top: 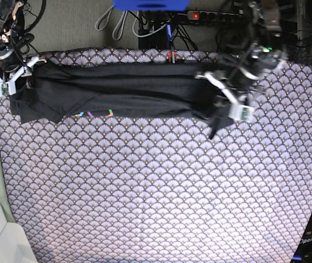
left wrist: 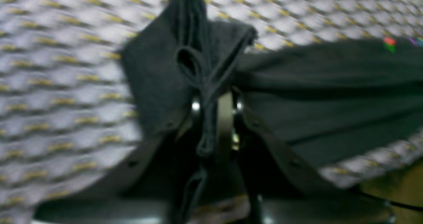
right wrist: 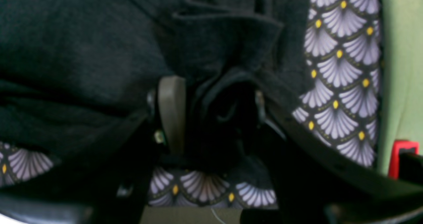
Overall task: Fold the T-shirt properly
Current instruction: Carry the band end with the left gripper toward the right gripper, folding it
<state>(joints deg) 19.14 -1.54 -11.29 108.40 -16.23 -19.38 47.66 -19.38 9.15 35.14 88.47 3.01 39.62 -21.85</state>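
Purple-white fan-patterned cloth covers the whole surface, with cables and a power strip along the far edge. Across the far part lies the T-shirt, folded into a long dark band, its small coloured print at the near edge. The left gripper has its fingers clamped on a bunched end of the shirt; the right gripper is half open over the opposite end. "OpenArm" reads faintly at the lower corner.
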